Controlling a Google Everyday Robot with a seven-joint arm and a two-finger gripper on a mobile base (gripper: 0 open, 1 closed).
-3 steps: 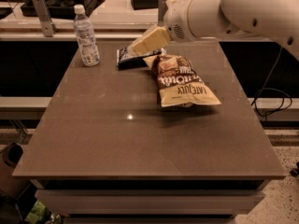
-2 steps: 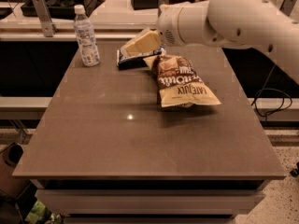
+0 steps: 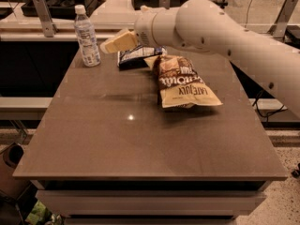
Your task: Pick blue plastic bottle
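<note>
The blue plastic bottle (image 3: 87,36) stands upright at the table's far left corner, clear and ribbed, with a white cap and a pale printed label. My gripper (image 3: 112,43) hangs above the table just right of the bottle, a short gap apart from it, pointing left toward it. The white arm (image 3: 220,32) reaches in from the right, over the snack packets.
A dark blue-white snack packet (image 3: 138,56) lies under the arm, right of the bottle. A brown chip bag (image 3: 180,82) lies at the table's centre right. The brown table (image 3: 117,139) has open surface in front. A counter with metal posts (image 3: 42,15) runs behind.
The arm and gripper have swung left, closing in on the bottle. The bottle and both packets have not moved.
</note>
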